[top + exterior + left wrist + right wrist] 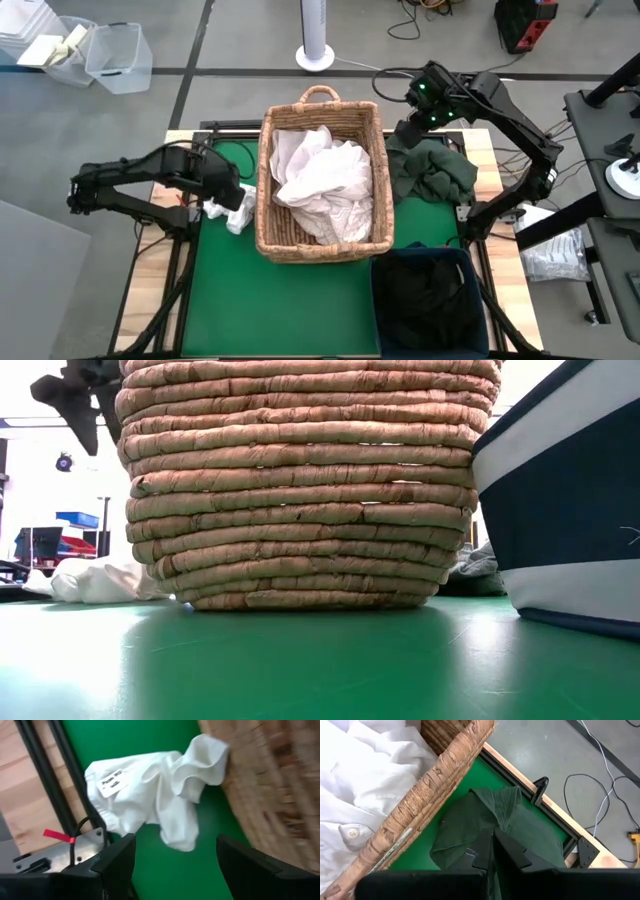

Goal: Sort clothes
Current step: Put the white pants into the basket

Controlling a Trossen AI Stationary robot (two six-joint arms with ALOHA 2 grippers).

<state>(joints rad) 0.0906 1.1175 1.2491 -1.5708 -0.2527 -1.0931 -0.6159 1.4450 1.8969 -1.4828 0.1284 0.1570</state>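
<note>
Looking down, we see the left tool (172, 857), fingers apart, well above a white garment (150, 795) lying against the wicker basket (266, 200). To the basket's right, our right tool (493, 851) is shut and empty, high above the dark green garment (470, 832).

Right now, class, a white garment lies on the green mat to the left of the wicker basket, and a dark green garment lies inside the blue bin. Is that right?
Not quite. The white garment does lie on the mat left of the basket, but the dark green garment lies on the mat to the basket's right, behind the blue bin, not in it. The high view shows this.
</note>
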